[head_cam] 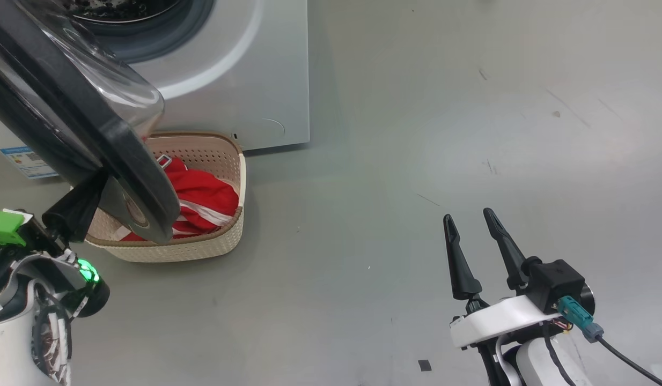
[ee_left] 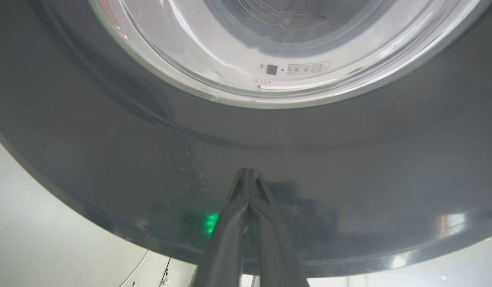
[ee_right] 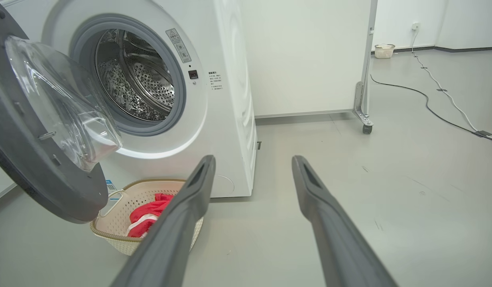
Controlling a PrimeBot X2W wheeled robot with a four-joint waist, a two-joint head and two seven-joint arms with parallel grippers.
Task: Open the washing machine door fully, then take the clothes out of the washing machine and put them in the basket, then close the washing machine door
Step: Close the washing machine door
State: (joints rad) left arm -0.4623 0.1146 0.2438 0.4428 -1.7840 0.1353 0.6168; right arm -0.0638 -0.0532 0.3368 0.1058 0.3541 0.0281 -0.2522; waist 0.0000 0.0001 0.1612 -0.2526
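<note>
Door: the washing machine door (head_cam: pixel 130 161) stands swung out from the washing machine (head_cam: pixel 245 69), its clear bowl facing the drum opening; its lower edge hangs over the basket (head_cam: pixel 202 246).
Left jaws: closed, the two fingers pressed together with nothing between them; the left gripper (ee_left: pixel 248 173) has its tips at the glossy black outer rim of the door, and looks to be touching it.
Right jaws: wide open and holding nothing; the right gripper (head_cam: pixel 468 215) hovers over bare floor (head_cam: pixel 417 134), well apart from the machine and basket.
Basket: on the floor just in front of the machine's lower front, partly hidden under the door in the head view.
Clothes: the clothes (head_cam: pixel 202 193), red with white stripes, lie bunched inside the basket.
Drum: the steel perforated drum (ee_right: pixel 138 79) shows through the open port, ringed by the grey gasket.
</note>
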